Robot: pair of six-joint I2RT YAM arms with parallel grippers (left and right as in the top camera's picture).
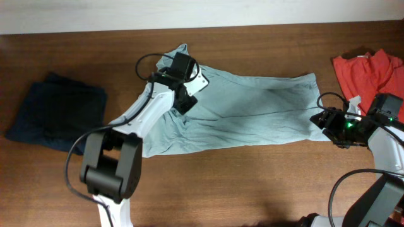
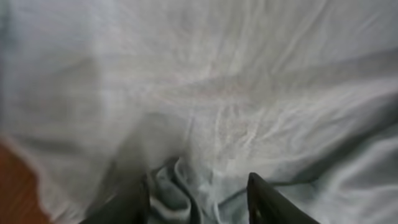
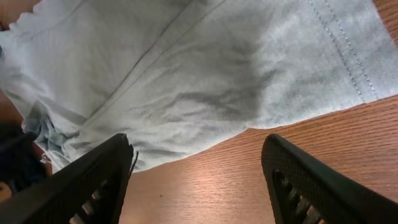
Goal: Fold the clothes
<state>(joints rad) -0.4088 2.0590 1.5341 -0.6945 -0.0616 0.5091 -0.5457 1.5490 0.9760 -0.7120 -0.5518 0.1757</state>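
The clothes [image 1: 246, 113], a pale blue-green garment, lie spread lengthwise across the middle of the table. My left gripper [image 1: 183, 101] hovers low over their upper left part. In the left wrist view the cloth [image 2: 217, 81] fills the frame, and a raised fold of it sits between the fingers of my left gripper [image 2: 199, 196], which still stand apart. My right gripper [image 1: 325, 120] hovers at the garment's right end. Its jaws [image 3: 196, 174] are open over bare wood, just off the hemmed edge of the clothes [image 3: 186, 74].
A bright red garment [image 1: 369, 69] lies at the back right, close to the right arm. Dark navy clothes [image 1: 60, 116] lie at the left. The brown wooden table [image 1: 252, 189] shows in front of the garment.
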